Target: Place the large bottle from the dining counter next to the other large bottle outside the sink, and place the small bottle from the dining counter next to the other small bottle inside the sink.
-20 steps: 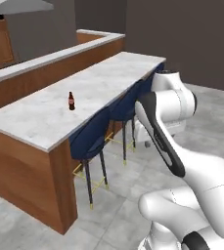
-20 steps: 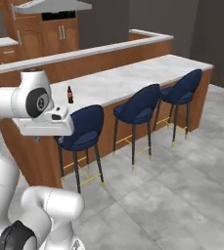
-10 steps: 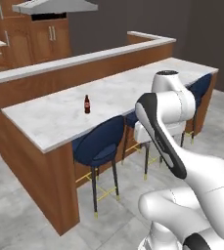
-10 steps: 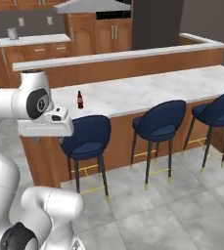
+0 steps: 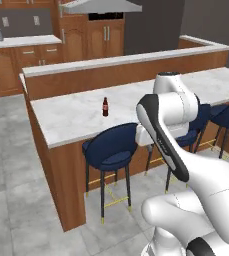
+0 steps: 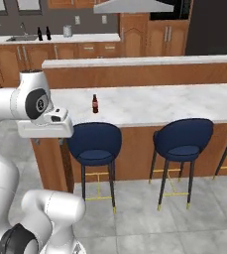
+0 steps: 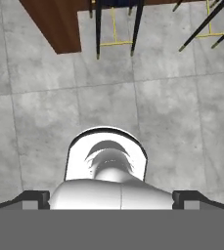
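Swinging round with the base, the right base view now faces the dining counter (image 6: 149, 106) almost squarely, so you are mid-approach, and next you need to drive close enough to reach over the stools. Nearest you count three blue stools (image 6: 94, 144), then one small dark bottle (image 6: 95, 103) upright on the counter, then two dark bottles (image 6: 43, 33) by the sink (image 6: 22, 38) far back. Your gripper's fingertips (image 7: 35, 197) point at the floor; I cannot tell how wide the jaws are.

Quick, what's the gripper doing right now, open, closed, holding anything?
Gripper: open, fingertips spread wide, holding nothing, pointing down at the floor tiles.
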Tool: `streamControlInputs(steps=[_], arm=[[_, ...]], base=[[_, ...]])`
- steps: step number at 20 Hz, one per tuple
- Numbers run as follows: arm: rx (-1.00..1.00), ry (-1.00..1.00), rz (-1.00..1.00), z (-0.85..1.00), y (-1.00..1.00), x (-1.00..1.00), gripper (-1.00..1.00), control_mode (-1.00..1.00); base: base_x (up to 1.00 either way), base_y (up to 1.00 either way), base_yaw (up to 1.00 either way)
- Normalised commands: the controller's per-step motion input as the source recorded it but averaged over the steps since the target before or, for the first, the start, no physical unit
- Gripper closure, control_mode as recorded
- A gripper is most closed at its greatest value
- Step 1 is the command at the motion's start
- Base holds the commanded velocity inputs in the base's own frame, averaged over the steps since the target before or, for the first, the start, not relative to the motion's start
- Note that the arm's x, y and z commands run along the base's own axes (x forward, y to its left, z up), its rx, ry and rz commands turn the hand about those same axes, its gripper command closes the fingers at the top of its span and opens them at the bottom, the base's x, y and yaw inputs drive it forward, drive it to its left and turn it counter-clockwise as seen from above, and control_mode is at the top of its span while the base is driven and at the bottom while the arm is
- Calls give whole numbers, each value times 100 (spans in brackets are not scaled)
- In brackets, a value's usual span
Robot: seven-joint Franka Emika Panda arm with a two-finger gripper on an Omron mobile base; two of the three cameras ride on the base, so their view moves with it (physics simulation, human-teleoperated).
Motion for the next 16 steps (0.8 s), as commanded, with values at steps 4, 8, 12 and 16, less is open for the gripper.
streamControlInputs(steps=[4,8,12,16], arm=[[0,0,0,0,0,0,-100,100],[0,0,0,0,0,0,-100,100],[0,0,0,0,0,0,-100,100],[0,0,0,0,0,0,-100,100]], base=[[10,-97,33],[5,-82,21],[2,-40,5],[40,-14,0]])
